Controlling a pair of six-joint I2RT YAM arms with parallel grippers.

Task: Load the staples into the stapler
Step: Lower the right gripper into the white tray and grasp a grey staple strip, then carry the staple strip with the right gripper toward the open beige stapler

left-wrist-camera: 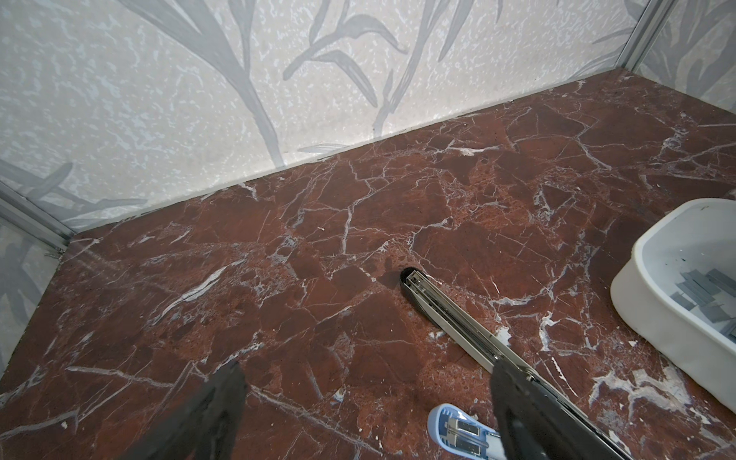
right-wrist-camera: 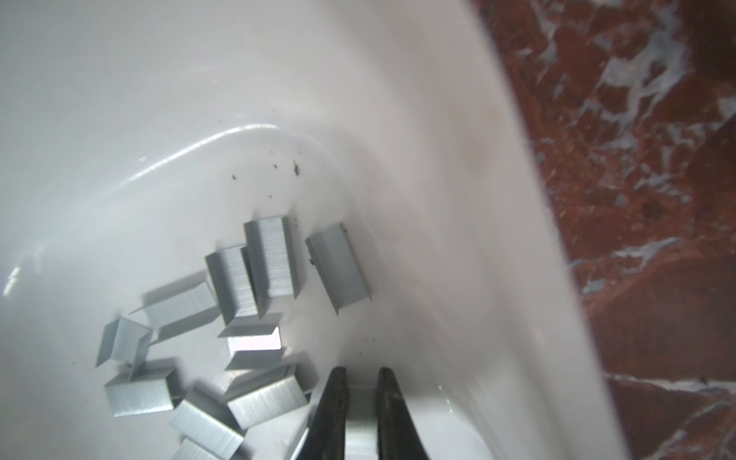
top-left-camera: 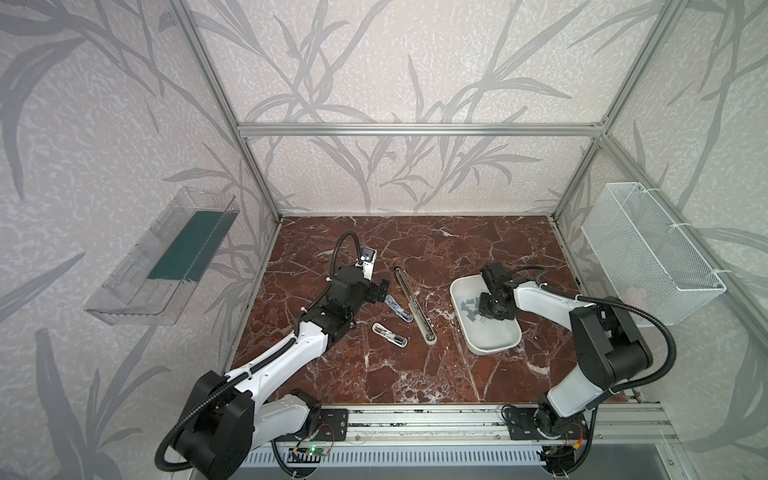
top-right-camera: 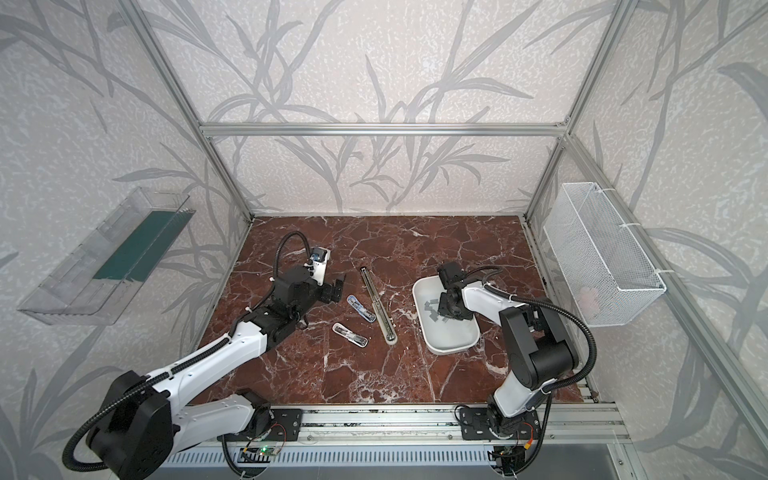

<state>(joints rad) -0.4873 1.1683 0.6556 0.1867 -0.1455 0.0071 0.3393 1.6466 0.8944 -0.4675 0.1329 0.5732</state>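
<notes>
Black fingers (right-wrist-camera: pixel 332 406) of the right gripper (right-wrist-camera: pixel 361 372), closest to its wrist lens, stand nearly together. They pinch one staple strip (right-wrist-camera: pixel 360 418) between them, low inside the white tray (right-wrist-camera: pixel 438 159) on the right of the table (top-left-camera: pixel 374 374). Loose staples (right-wrist-camera: pixel 271 263) lie heaped just beside it on the tray floor. They are short grey metal strips, brushed and ridged, folded into shallow channels, some overlapping, some tipped on edge. The tray is smooth and glossy, with rounded corners and a few dark specks.

On the left, the left gripper (left-wrist-camera: pixel 364 376) hangs with its fingers spread wide, gripping nothing, above the red-brown, white-veined marble-patterned top. Between the arms lies the long stapler (top-left-camera: pixel 415 305), opened out flat, a slim silver channel with a black far end. Just left of it sit a blue small stapler (top-left-camera: pixel 398 308) and, nearer, a white small stapler (top-left-camera: pixel 390 335), their metal insides showing.

In both top views the right wrist covers its own fingertips and part of the heap. The pinched strip runs off the right wrist picture's edge, and the tray rim there is blurred. The left wrist view cuts off the blue small stapler, and one finger overlaps the long stapler.
</notes>
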